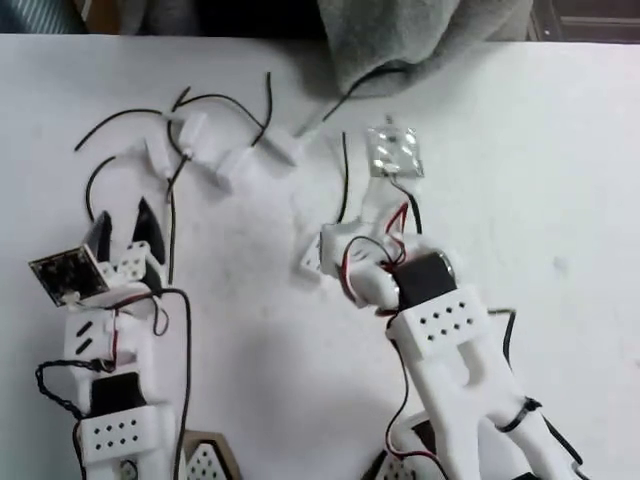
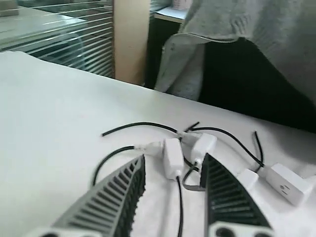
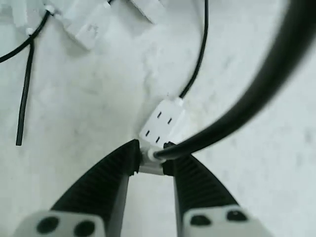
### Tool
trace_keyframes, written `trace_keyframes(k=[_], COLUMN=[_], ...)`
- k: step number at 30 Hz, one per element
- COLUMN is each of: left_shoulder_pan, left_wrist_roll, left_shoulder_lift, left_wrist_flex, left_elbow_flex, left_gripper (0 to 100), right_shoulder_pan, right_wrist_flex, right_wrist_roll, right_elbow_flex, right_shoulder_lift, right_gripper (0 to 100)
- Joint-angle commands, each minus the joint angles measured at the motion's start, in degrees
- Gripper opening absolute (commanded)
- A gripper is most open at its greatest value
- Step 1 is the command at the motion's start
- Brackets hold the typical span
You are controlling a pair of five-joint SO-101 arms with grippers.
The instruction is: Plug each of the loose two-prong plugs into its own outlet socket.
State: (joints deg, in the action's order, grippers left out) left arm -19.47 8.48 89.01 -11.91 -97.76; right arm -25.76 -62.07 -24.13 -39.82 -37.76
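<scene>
My right claw [image 3: 151, 152] is pinched nearly closed on a small white piece [image 3: 149, 160] at the near end of a white socket block [image 3: 162, 124]. I take the piece for a plug, though I can't tell whether it is separate from the block. The block lies flat on the tabletop [image 1: 520, 180] with its slots showing, and a thin black cord [image 3: 199, 59] trails away from it. I judge the grip is this tight and close so the prongs can be lined up. I can't see whether they are seated. My left claw [image 1: 122, 220] is partly open with nothing in it, well above the tabletop and facing the heap of other plugs and sockets [image 1: 235, 165]. It looks well placed for picking one out. I can't tell which of those are mated.
</scene>
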Motion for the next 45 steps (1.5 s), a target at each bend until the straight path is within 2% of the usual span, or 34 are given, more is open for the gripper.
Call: trace_keyframes(k=[1, 6, 15, 23, 28, 31, 34, 39, 45], left_shoulder_pan=[-1.27, -1.27, -1.10, -1.10, -0.57, 4.00, 11.30, 24.13, 30.37], left_wrist_roll=[0.26, 0.26, 0.26, 0.26, 0.26, -0.26, -7.74, -18.20, -19.25], left_shoulder_lift=[1.10, 1.01, 1.01, 1.01, 1.01, 1.01, 1.01, 1.01, 1.01], left_wrist_flex=[-0.09, -0.18, -0.09, 0.09, 0.18, 0.26, 0.26, 0.09, -0.09], left_elbow_flex=[0.35, 0.35, 0.35, 0.44, 0.44, 0.44, 0.44, 0.44, 0.44], left_gripper=[19, 19, 19, 19, 19, 20, 20, 19, 19], right_shoulder_pan=[0.22, 0.31, 0.40, 1.10, 10.15, 13.85, 13.67, 8.22, 0.40], right_wrist_flex=[-0.31, 3.65, 18.51, 20.00, 16.40, 15.08, 15.25, 15.34, 15.34], right_wrist_roll=[-10.37, -16.00, -15.82, -10.46, -5.10, 1.67, 7.56, 16.62, 17.85], right_elbow_flex=[-1.14, -4.04, -11.87, -13.54, -9.67, -6.24, -4.22, -1.93, 2.20], right_shoulder_lift=[-0.13, -0.40, 0.13, 0.22, 0.13, -0.40, -0.40, -0.48, -0.48], right_gripper=[1.9, 1.9, 1.9, 1.9, 1.9, 1.9, 1.9, 2.0, 1.9])
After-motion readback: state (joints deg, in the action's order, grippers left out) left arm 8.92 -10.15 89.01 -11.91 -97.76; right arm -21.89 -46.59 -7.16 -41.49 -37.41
